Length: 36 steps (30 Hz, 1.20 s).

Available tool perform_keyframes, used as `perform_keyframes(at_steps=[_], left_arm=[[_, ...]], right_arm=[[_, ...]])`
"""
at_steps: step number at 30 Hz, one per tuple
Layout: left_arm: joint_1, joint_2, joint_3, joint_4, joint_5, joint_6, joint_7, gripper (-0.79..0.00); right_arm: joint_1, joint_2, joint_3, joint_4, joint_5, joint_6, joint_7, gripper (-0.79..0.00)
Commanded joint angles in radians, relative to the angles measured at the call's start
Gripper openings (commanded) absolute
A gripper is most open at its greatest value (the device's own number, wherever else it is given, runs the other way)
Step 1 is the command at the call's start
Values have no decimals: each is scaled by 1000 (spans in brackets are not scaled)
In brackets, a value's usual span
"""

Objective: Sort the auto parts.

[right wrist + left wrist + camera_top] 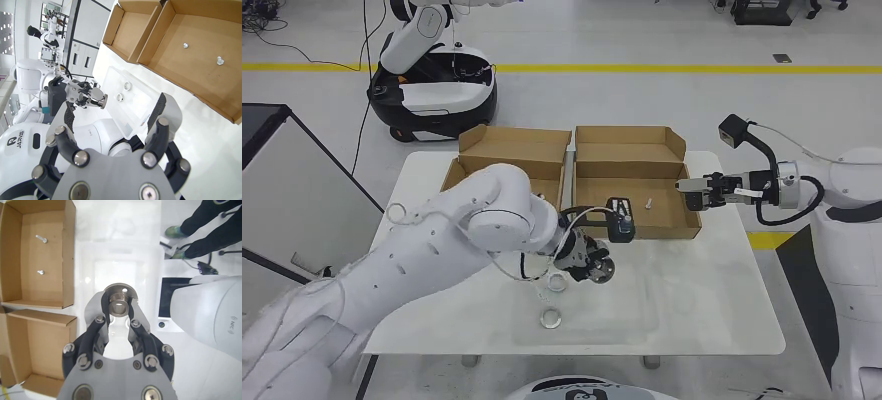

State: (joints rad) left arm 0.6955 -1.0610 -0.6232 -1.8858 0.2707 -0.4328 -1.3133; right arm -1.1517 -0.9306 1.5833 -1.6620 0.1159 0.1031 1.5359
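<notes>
Counting two cardboard boxes up at the 12 o'clock end of the tabletop [712, 290]: the 11 o'clock box [512, 165] and the 1 o'clock box [632, 190], parked side by side with flaps folded out. Counting two bolts as well, one bolt [42, 238] and a second bolt [40, 272], both on the floor of the 1 o'clock box and well apart from each other. Then two shiny rings, one ring [127, 85] with another ring [119, 97] just beside it, sitting inside a clear plastic tray [132, 108] at 6 o'clock on the tabletop, over toward the tray's 9 o'clock side. And just one flanged bushing [121, 291], bare metal with a small hole through the flange, pinched by its sleeve in the left gripper [118, 306] and hanging in the air above the tray, roughly mid-tabletop. Finding the right gripper [113, 112] spread wide and gripping nothing, hovering at the 3 o'clock edge of the 1 o'clock box.

Surface-wise: plain glossy white tabletop. Looking past it: pale grey floor, a yellow line [642, 68] running across at 12 o'clock, plus another white robot [432, 85] parked near 11 o'clock. On writing: spotting a small sticker [145, 119] on the tray wall, print way too tiny to read.
</notes>
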Motion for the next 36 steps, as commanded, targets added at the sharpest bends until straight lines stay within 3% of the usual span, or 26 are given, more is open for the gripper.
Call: perform_keyframes(at_steps=[1,5,10,19,24,28,36], left_arm=[[52,21,-54,22,-47,-67,32,-785],[140,58,-151,45,-98,-163,89,-785],[226,98,-262,64,-75,-198,136,-785],[338,154,-417,96,-152,-329,255,-785],[378,190,-438,133,-240,-455,381,-785],[400,223,-401,149,-310,-579,505,-785],[407,265,-385,96,-548,-579,505,-785]], right_arm=[[0,0,0,0,0,0,0,0],[0,0,0,0,0,0,0,0],[0,0,0,0,0,0,0,0],[0,0,0,0,0,0,0,0],[0,0,0,0,0,0,0,0],[0,0,0,0,0,0,0,0],[0,0,0,0,0,0,0,0]])
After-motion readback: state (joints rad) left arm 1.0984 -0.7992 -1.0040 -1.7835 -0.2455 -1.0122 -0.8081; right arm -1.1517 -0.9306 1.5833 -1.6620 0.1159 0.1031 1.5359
